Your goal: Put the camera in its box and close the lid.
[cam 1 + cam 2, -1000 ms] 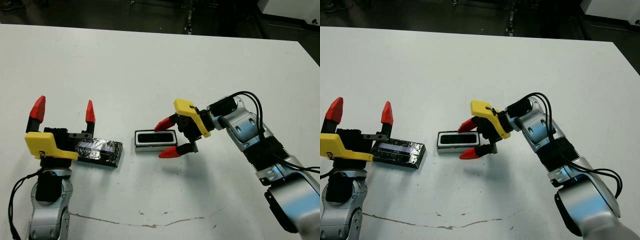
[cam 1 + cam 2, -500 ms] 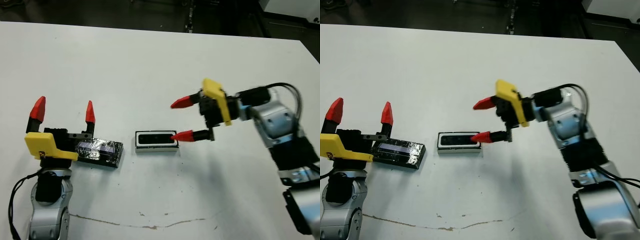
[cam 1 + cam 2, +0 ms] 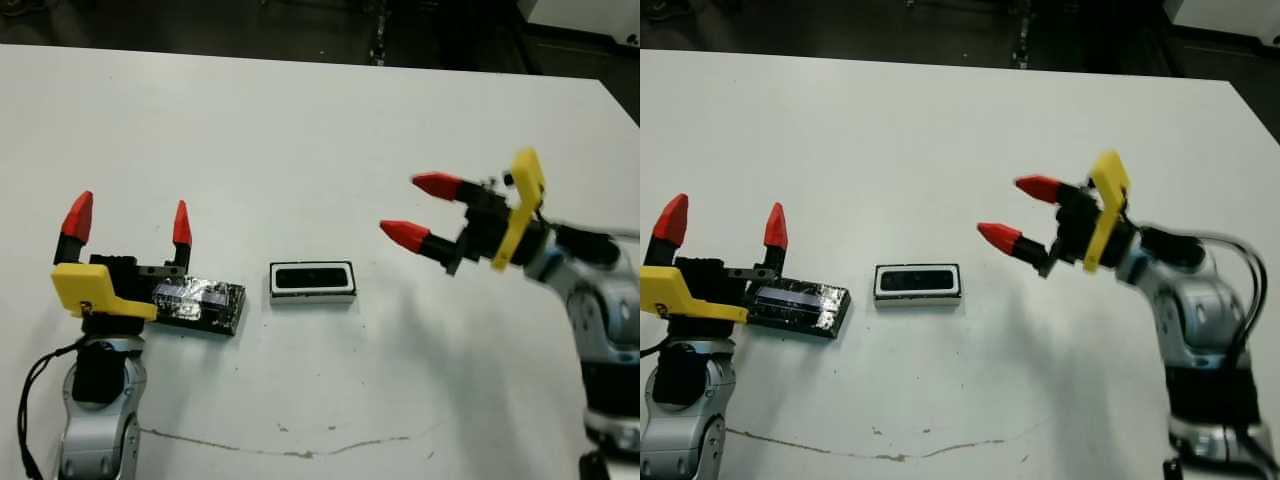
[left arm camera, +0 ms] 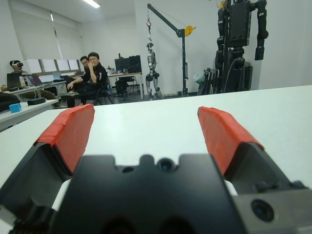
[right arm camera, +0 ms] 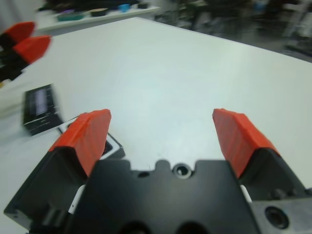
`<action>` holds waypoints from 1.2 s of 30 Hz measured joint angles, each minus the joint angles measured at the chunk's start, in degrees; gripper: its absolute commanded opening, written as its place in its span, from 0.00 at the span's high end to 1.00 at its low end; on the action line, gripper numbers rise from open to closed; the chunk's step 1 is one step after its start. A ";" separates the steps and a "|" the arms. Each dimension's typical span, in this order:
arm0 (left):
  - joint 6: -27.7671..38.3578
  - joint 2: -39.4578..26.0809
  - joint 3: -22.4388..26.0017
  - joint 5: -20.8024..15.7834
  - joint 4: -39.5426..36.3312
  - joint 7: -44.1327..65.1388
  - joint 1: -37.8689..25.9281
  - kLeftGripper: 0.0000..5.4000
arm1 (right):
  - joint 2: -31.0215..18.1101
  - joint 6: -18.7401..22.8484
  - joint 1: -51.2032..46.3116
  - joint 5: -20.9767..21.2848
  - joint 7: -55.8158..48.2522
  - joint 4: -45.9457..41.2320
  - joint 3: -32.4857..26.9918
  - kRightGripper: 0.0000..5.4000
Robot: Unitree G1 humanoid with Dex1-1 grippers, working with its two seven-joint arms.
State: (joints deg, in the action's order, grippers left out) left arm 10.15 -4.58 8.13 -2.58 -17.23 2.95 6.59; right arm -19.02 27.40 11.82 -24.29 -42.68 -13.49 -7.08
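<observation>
The box (image 3: 312, 295) is a small white-rimmed tray at the table's middle. The camera (image 3: 312, 277), a black bar, lies inside it. The lid (image 3: 200, 303), a glossy black slab, lies flat on the table just left of the box. My left gripper (image 3: 130, 220) is open and empty, held above the lid's left end with its fingertips (image 4: 70, 129) pointing up. My right gripper (image 3: 420, 210) is open and empty, raised well to the right of the box and apart from it. The right wrist view shows the lid (image 5: 41, 107) and a corner of the box (image 5: 114, 145).
A thin dark crack line (image 3: 280, 445) runs along the table near its front edge. The table's far edge (image 3: 300, 62) meets a dark floor. In the left wrist view, people (image 4: 92, 73) sit at desks beyond the table, near a standing humanoid robot (image 4: 239, 39).
My right gripper has drawn back from the box, rising and moving right, its fingers staying open. The camera stays in the box. The left arm and the lid have not moved.
</observation>
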 measured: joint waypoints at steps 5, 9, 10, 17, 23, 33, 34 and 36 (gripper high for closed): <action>-0.05 -0.04 0.00 -0.23 0.19 0.04 -0.15 0.00 | 5.33 -4.39 -9.92 -0.24 8.65 -6.41 -1.68 0.20; -0.06 -0.06 -0.06 -0.15 0.19 0.03 -0.18 0.00 | 8.90 -6.84 -15.62 1.22 15.12 -10.27 -0.89 0.33; -0.07 -0.06 -0.08 -0.15 0.19 0.03 -0.19 0.00 | 9.65 -7.22 -16.50 1.62 16.64 -11.13 -0.52 0.36; -0.08 -0.06 -0.16 -0.22 0.19 0.03 -0.19 0.00 | 13.97 -10.36 -19.42 4.07 23.94 -13.23 2.26 0.58; -0.06 -0.06 -0.16 -0.32 0.34 0.04 -0.19 0.00 | 16.92 -13.41 -19.38 4.87 27.75 -12.80 3.06 0.76; -0.06 -1.07 -0.13 -0.42 0.55 1.08 -0.56 0.00 | 20.09 -19.34 -19.35 10.18 33.98 -9.52 5.00 1.00; -0.09 -1.53 -0.10 -0.52 0.54 1.51 -0.65 0.00 | 20.28 -20.00 -19.35 10.62 34.09 -9.13 5.14 1.00; -0.62 -2.99 0.22 -1.82 0.49 3.42 -1.12 0.00 | 20.63 -21.47 -19.31 11.39 34.53 -8.31 5.38 1.00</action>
State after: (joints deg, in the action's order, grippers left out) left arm 9.52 -7.57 8.35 -4.40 -16.74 6.37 5.48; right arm 1.61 5.93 -7.48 -12.90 -8.14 -21.80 -1.70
